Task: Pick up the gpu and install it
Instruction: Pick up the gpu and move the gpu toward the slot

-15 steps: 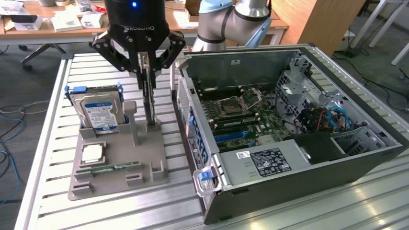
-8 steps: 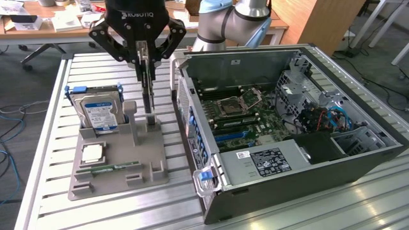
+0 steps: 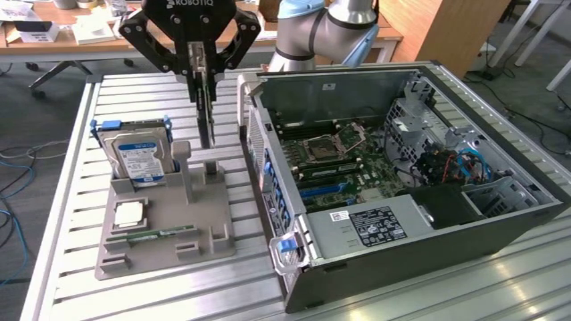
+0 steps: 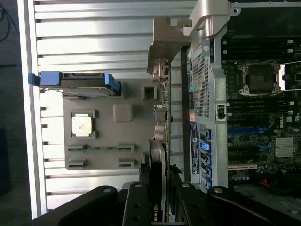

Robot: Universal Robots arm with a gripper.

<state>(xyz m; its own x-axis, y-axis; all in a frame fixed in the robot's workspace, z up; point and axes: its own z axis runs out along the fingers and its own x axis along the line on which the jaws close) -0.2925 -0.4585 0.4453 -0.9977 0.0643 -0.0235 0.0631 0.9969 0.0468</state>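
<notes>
One gpu (image 3: 208, 130) is gripped by the claw (image 3: 203, 90) and hangs upright below it. A thin, dark card is seen edge-on.

Edge-on gpu (image 4: 160, 127) in the hand (image 4: 158, 200), over grey tray's (image 4: 108, 136) edge, beside open computer case (image 4: 211, 84)

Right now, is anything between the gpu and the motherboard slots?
Yes. The pincer holds the gpu upright beside the case, on the exterior view's left; the rear wall stands between gpu and motherboard. Above that wall, nothing visible blocks.
</notes>
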